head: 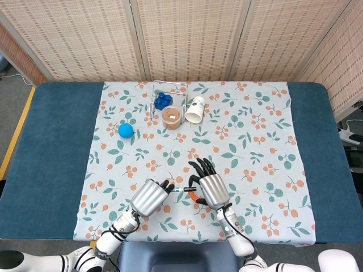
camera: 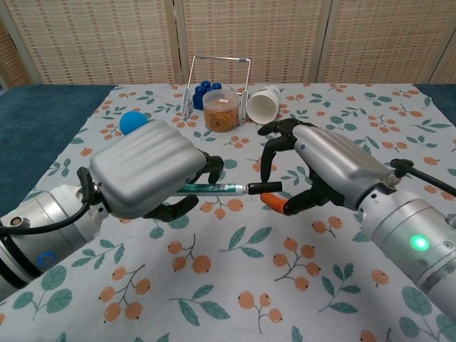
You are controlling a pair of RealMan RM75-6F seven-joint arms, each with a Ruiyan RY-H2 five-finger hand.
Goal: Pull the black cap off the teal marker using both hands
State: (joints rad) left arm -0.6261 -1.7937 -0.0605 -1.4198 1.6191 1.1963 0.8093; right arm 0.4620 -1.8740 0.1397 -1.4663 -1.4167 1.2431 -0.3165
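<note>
The teal marker [camera: 210, 189] lies level in the air between my two hands, low over the floral cloth. My left hand [camera: 142, 174] grips its teal barrel, fingers wrapped round it. The black cap [camera: 263, 188] points right, still at the marker's end as far as I can tell. My right hand [camera: 331, 167] holds the cap, with fingers curled over it and the orange-tipped thumb [camera: 274, 205] under it. From the head view, the left hand [head: 149, 197] and right hand [head: 212, 190] sit near the table's front edge, and only a short piece of marker [head: 180, 188] shows between them.
A blue ball [head: 125, 130] lies at the left of the cloth. At the back stand a wire rack with blue pieces [head: 163, 100], a clear tub of orange contents [head: 171, 117] and a white paper cup on its side [head: 194, 109]. The dark blue table [head: 57, 141] borders the cloth.
</note>
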